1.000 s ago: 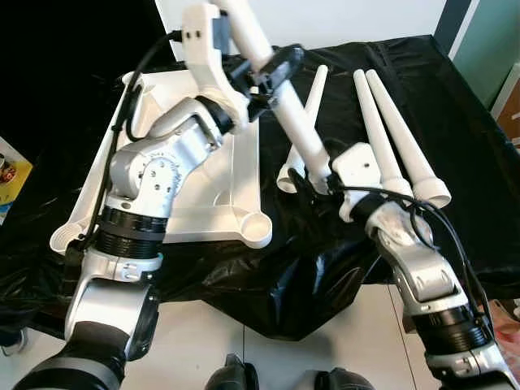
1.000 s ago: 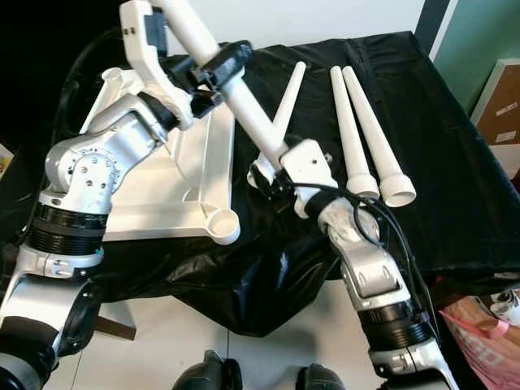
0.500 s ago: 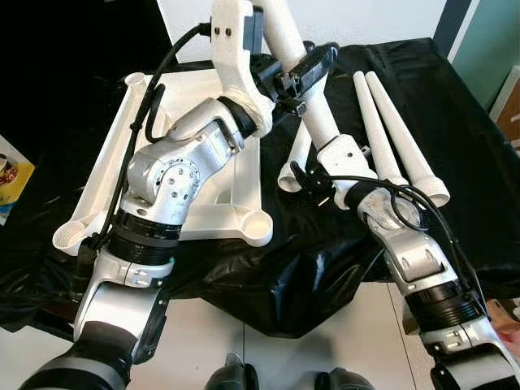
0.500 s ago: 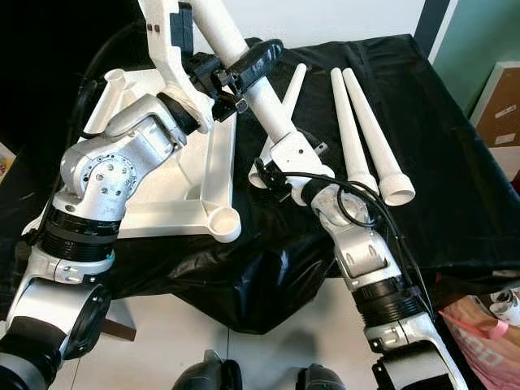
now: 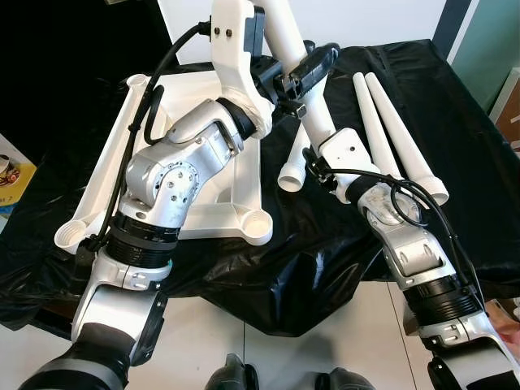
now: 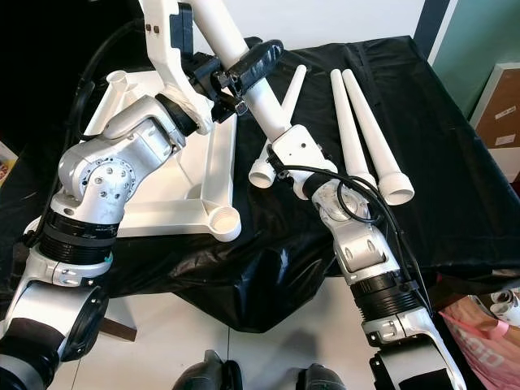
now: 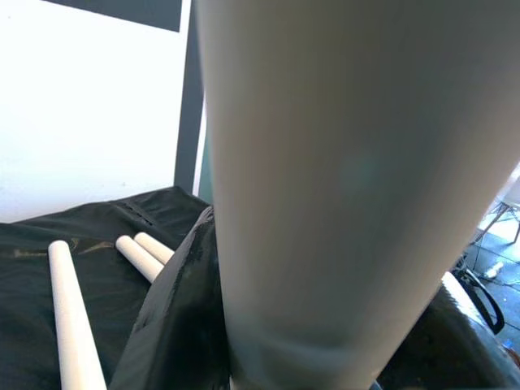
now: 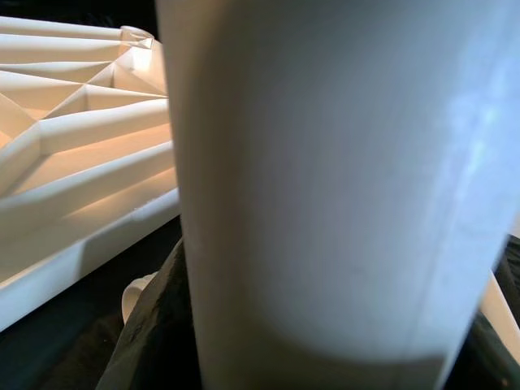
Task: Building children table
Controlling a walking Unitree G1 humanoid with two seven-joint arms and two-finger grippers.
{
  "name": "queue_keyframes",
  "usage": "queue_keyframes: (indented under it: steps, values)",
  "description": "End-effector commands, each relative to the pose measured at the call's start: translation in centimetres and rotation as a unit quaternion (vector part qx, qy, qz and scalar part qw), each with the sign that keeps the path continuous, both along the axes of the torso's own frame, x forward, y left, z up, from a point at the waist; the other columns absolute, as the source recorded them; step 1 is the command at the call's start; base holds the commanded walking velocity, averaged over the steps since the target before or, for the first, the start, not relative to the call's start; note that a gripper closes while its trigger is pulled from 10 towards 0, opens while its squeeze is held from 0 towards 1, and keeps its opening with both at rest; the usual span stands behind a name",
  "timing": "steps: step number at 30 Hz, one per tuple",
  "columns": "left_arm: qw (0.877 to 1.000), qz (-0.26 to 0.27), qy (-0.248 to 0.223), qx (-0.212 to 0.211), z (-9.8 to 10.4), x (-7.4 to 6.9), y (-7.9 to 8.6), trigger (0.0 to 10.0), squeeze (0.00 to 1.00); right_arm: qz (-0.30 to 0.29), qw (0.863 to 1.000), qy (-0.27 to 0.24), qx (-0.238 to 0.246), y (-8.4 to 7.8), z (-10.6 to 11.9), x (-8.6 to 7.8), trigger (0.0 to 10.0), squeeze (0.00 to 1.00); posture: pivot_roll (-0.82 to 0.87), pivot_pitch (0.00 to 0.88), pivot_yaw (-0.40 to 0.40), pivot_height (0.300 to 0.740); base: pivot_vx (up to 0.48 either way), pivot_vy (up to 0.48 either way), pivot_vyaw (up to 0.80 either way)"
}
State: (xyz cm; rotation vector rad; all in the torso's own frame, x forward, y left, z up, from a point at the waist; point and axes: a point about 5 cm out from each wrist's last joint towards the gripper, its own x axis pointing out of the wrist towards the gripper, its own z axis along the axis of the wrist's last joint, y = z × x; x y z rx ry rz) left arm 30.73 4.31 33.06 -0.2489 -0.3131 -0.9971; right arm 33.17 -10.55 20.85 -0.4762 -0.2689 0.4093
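A white plastic table leg [image 5: 305, 81], a long smooth tube that narrows toward its lower end, is held aloft at a slant between both of the robot's grippers above a black sheet [image 5: 455, 122]. The left gripper [image 5: 305, 69] pinches it partway up the shaft, its black fingers [image 5: 317, 61] wrapped round the tube, while the right gripper [image 5: 318, 154] clasps the narrow lower end; the wrist camera there shows dark fingers [image 8: 154, 325] pressed against either side of the white tube. The leg runs up and away from the right gripper, past the left gripper and out of the top of the head views.

Just to the left of the left gripper lies the upturned white tabletop [image 5: 236, 187], ribbed on its underside, with round sockets at its corners, the nearest socket [image 5: 257, 221] open toward the camera. Directly beneath the held leg a second leg [image 5: 294, 158] rests on the sheet, its open end close beside the right gripper. Two more legs [image 5: 398, 138] lie side by side to the right of that gripper, touching one another.

Compared with a second ago, the left arm has swung inward, the right gripper has moved up from the sheet, and the leg stands steeper; in the last half second the right gripper has edged slightly higher.
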Motion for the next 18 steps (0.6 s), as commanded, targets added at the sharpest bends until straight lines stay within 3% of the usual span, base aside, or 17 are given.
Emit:
queue_keyframes:
  steps: [1, 4, 5, 6, 7, 8, 15, 16, 17, 18]
  values:
    - [0.986, -0.152, -0.070, 0.011, 0.6, -2.4, -1.2, 10.0, 0.00, 0.007, 1.000, 0.011, 0.007, 0.7, -0.3, -0.1, 0.0, 0.00, 0.02, 0.086, 0.072, 0.740, 0.000, 0.000, 0.00]
    - [0.986, -0.153, -0.068, 0.012, 0.5, -2.3, -1.3, 10.0, 0.00, -0.002, 1.000, 0.016, 0.016, 0.7, -0.5, 0.0, 0.0, 0.00, 0.02, 0.086, 0.075, 0.740, 0.000, 0.000, 0.00]
    - [0.985, -0.157, -0.066, 0.010, 0.5, -2.4, -1.2, 10.0, 0.00, -0.013, 0.999, 0.021, 0.028, 0.6, -0.6, 0.0, 4.0, 0.00, 0.02, 0.087, 0.077, 0.740, 0.000, 0.000, 0.00]
    - [0.985, -0.157, -0.066, 0.010, 0.5, -2.4, -1.2, 10.0, 0.00, -0.013, 0.999, 0.021, 0.028, 0.6, -0.6, 0.0, 4.0, 0.00, 0.02, 0.087, 0.077, 0.740, 0.000, 0.000, 0.00]
    - [0.985, -0.160, -0.064, 0.008, 0.4, -2.4, -1.2, 10.0, 0.47, -0.021, 0.999, 0.025, 0.037, 0.6, -0.7, 0.0, 8.3, 0.00, 0.02, 0.087, 0.077, 0.740, 0.000, 0.000, 0.00]
    - [0.985, -0.160, -0.062, 0.005, 0.4, -2.4, -1.2, 10.0, 1.00, -0.029, 0.998, 0.030, 0.046, 0.5, -0.8, 0.0, 10.0, 0.00, 0.02, 0.087, 0.078, 0.740, 0.000, 0.000, 0.00]
    - [0.988, -0.140, -0.065, 0.013, 0.1, -2.1, -1.0, 10.0, 1.00, -0.065, 0.992, 0.051, 0.099, 0.3, -1.2, 0.0, 10.0, 0.00, 0.02, 0.087, 0.081, 0.740, 0.000, 0.000, 0.00]
    - [0.989, -0.133, -0.067, 0.014, 0.1, -2.0, -0.9, 10.0, 0.13, -0.074, 0.990, 0.055, 0.111, 0.2, -1.3, 0.0, 10.0, 0.00, 0.02, 0.087, 0.082, 0.740, 0.000, 0.000, 0.00]
    - [0.989, -0.133, -0.067, 0.014, 0.1, -2.0, -0.9, 10.0, 0.13, -0.074, 0.990, 0.055, 0.111, 0.2, -1.3, 0.0, 10.0, 0.00, 0.02, 0.087, 0.082, 0.740, 0.000, 0.000, 0.00]
    - [0.990, -0.123, -0.068, 0.011, 0.0, -2.0, -0.8, 10.0, 0.00, -0.083, 0.988, 0.055, 0.120, 0.0, -1.4, 0.0, 10.0, 0.00, 0.02, 0.086, 0.082, 0.740, 0.000, 0.000, 0.00]
